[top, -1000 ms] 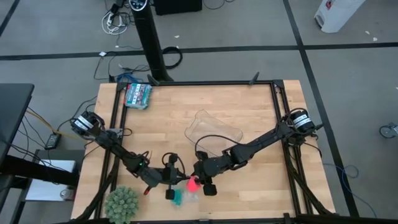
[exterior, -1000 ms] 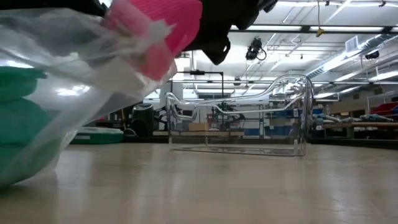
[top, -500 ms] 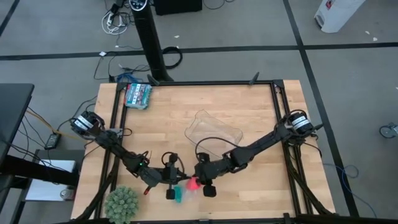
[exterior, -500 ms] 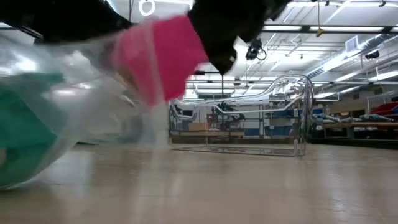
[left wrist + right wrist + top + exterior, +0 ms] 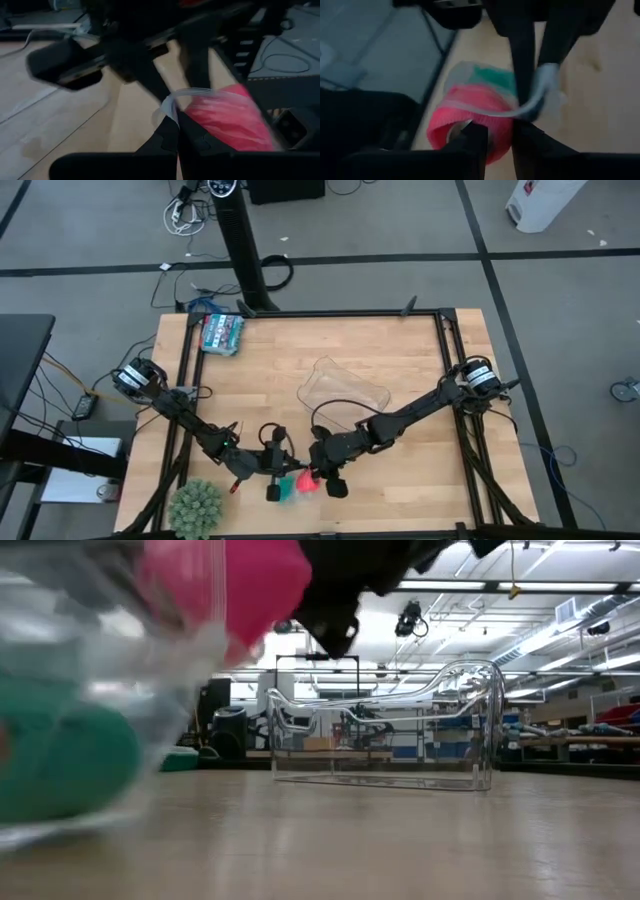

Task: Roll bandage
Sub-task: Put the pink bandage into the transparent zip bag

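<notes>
The bandage (image 5: 309, 479) is a soft, chunky pink roll inside a thin, crinkly clear bag (image 5: 540, 95), near the front edge of the wooden tabletop (image 5: 400, 360). The right tool (image 5: 499, 131) has its two dark fingers clamped on the bandage, and the left tool (image 5: 281, 472), just beside the bandage, is pinched together on the bag. A soft teal roll (image 5: 287, 488) sits in the bag, touching the bandage.

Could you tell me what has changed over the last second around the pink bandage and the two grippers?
The right gripper has narrowed onto the bandage inside the clear plastic bag. In the low view the bandage has risen and the teal roll swung to the right. The left gripper stays shut on the bag. The clear tray has not moved.
</notes>
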### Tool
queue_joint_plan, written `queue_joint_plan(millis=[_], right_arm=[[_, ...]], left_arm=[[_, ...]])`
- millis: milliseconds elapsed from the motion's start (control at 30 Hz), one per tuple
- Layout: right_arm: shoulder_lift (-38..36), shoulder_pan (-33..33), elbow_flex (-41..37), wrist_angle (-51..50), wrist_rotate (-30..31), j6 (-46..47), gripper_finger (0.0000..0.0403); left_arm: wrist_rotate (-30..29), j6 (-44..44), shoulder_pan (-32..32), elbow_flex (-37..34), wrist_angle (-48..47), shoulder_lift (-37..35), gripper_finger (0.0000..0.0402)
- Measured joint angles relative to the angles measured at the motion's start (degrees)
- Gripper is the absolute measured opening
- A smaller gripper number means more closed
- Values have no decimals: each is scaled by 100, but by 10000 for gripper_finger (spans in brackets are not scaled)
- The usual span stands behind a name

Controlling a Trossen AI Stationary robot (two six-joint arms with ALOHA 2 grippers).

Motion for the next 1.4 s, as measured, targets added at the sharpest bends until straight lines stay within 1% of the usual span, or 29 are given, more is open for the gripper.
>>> queue_joint_plan(millis=[33, 67, 100, 133, 200, 233, 300, 333, 400, 433, 500, 533, 600, 633, 700, 733, 833, 867, 967, 1100, 1167, 1233, 1333, 1400], right_arm=[[5, 13, 5, 38, 181, -3, 69], [0, 49, 21, -123, 702, 117, 68], [-4, 82, 26, -321, 1083, 274, 66], [-4, 80, 11, -434, 1000, 317, 64], [28, 49, -2, -136, 337, 126, 63], [29, 49, 11, -46, 363, 77, 62], [19, 41, 26, -277, 1084, 383, 58], [13, 12, 15, -426, 1069, 542, 57], [33, -93, -3, -120, 293, 466, 56], [63, -106, 5, 83, 139, 367, 56], [67, -82, 20, 41, 780, 463, 56], [64, -74, 17, -116, 824, 580, 56], [87, -128, 4, 64, 241, 480, 56], [99, -125, 8, 243, 151, 387, 56], [98, -122, 14, 199, 596, 433, 55], [98, -126, 15, 101, 712, 548, 55], [94, -146, 7, 188, 142, 505, 55], [67, -148, 11, 191, 72, 500, 55], [-131, -135, 9, -213, 59, 570, 53], [-629, -127, 17, -1058, 58, 713, 51], [-859, -102, 11, -1539, 279, 715, 51], [-1064, -76, 9, -1819, 462, 696, 51], [-1307, -72, 13, -2029, 480, 659, 51], [-1356, -93, 13, -2185, 464, 623, 51]], left_arm=[[-32, 7, -12, 0, 3, -21, 2], [-69, 7, -6, 0, 5, -24, 2], [-58, 7, 18, 0, -6, -11, 2], [-39, 7, 34, -1, -27, -10, 2], [-18, 7, 15, -4, 11, -33, 2], [-45, 11, 6, -2, 50, -47, 2], [-73, 55, 18, 2, 87, -58, 2], [-68, 124, 28, 1, 70, -57, 2], [-63, 144, 18, -7, 106, -75, 2], [-130, 157, 10, -7, 165, -96, 2], [-128, 166, 13, -2, 180, -130, 2], [-115, 164, 17, -2, 122, -130, 2], [-102, 169, 15, -2, 124, -138, 2], [-127, 178, 11, -2, 150, -154, 2], [-151, 178, 18, -2, 169, -169, 2], [-148, 179, 17, -2, 171, -156, 2], [-155, 167, 15, -2, 207, -153, 2], [-175, 166, 17, 4, 225, -156, 2], [-259, 206, 26, 4, 449, -156, 2], [-302, 438, 168, 11, 779, -129, 2], [-279, 470, 293, 16, 899, -79, 2], [-100, 543, 431, 69, 1051, -16, 2], [186, 770, 631, 283, 1253, 168, 2], [268, 930, 745, 467, 1233, 299, 2]])
